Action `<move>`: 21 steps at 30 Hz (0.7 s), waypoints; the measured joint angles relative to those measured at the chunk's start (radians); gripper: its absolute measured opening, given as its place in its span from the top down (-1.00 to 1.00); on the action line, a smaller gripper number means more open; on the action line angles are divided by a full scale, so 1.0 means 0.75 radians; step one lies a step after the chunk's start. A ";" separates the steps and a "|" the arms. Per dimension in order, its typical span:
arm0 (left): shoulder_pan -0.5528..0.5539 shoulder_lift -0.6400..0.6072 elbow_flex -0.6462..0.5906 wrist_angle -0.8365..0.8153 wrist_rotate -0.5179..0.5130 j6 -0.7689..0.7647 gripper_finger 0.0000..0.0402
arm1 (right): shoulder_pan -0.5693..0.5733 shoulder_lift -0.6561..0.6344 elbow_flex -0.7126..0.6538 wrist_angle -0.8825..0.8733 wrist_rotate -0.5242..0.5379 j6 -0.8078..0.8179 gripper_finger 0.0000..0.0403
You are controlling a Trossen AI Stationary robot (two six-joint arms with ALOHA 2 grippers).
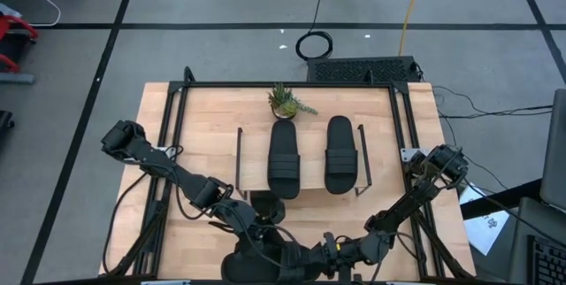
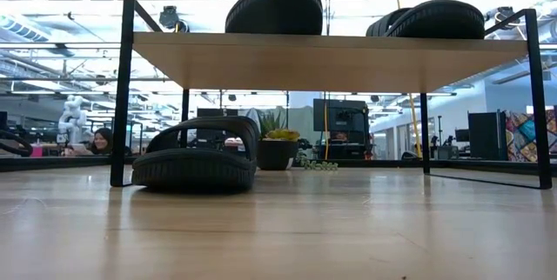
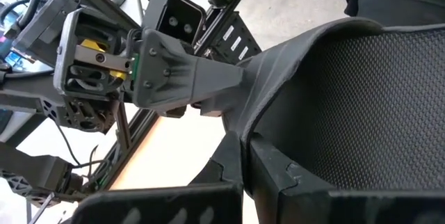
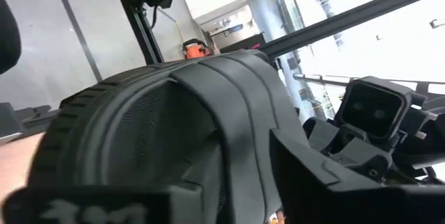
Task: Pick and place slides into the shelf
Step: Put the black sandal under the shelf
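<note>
you have two slides (image 1: 284, 156) (image 1: 340, 154) lying side by side on top of the shelf (image 1: 254, 148), and a third (image 2: 198, 153) sits on the table (image 1: 155, 134) under it at one end. the fourth slide (image 1: 265, 263) is at the near edge, half cut off, with both grippers at it — left gripper (image 3: 245, 156) pinched tight on its strap, right gripper (image 4: 229, 182) with a finger on each side of the strap, its grip impossible to judge.

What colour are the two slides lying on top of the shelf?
The two slides on the shelf are black, shown best in the high view.
</note>
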 joint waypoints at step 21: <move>0.004 0.001 -0.001 0.060 -0.038 0.058 1.00 | -0.029 -0.001 0.025 0.052 -0.187 0.004 0.18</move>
